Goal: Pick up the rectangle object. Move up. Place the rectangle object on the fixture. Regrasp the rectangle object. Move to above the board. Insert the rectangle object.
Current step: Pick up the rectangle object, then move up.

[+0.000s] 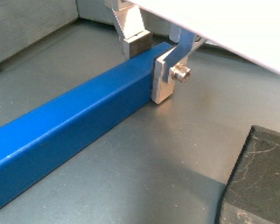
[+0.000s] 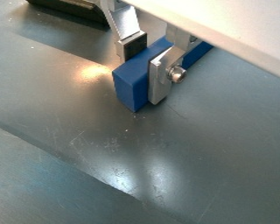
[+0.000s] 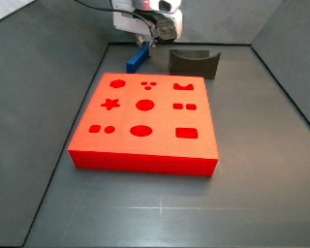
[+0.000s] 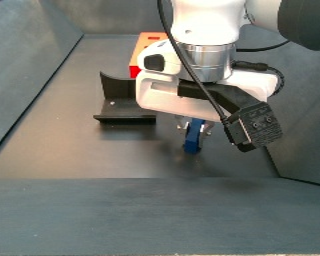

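Tabletop (image 3: 267, 184) surface is smooth matte grey, enclosed by low grey walls. Board (image 3: 151, 124), flat red-orange with shaped holes, occupies the centre; the dark fixture (image 3: 194, 62) stands behind it. Beside the fixture, the rectangle object (image 1: 78, 122), a smooth blue bar, lies flat, its end clamped between the end effector (image 1: 150, 61) plates.

A white Franka arm ends in a gripper (image 1: 152, 63) with flat silver fingers (image 1: 166, 77), dark pads, a round screw, black cables and a black wrist camera box (image 4: 254, 124).
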Available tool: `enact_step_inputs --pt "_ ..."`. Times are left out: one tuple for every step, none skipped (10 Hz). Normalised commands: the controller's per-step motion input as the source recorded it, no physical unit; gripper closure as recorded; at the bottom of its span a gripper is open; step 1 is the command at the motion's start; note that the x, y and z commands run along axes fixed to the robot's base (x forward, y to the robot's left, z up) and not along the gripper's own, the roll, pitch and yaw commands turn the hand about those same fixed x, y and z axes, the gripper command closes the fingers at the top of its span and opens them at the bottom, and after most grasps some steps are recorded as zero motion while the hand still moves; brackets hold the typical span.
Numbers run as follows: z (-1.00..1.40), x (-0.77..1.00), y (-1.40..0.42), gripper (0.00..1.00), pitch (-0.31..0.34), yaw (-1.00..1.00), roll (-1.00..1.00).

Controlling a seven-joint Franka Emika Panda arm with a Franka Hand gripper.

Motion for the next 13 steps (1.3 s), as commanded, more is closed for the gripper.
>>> enact_step_inputs --pt "0.0 0.0 0.0 1.0 0.0 0.0 0.0" --pt "0.0 0.0 0.0 1.0 0.0 0.0 0.0" --pt "0.0 0.0 0.0 1.0 0.0 0.0 0.0" --pt "0.0 0.0 0.0 1.0 0.0 0.0 0.0" --pt "0.0 0.0 0.0 1.0 0.0 0.0 0.0" --pt "0.0 0.0 0.0 1.0 0.0 0.0 0.0" --pt "0.0 0.0 0.0 1.0 0.0 0.0 0.0" --pt "0.0 0.0 0.0 1.0 0.0 0.0 0.0" --pt "0.0 0.0 0.0 1.0 0.0 0.0 0.0" --pt "0.0 0.0 0.0 1.0 0.0 0.0 0.0" --pt "0.0 0.0 0.0 1.0 0.0 0.0 0.0" --pt "0.0 0.0 0.0 1.0 0.0 0.0 0.0" --pt "0.83 0.0 0.0 1.0 0.0 0.0 0.0"
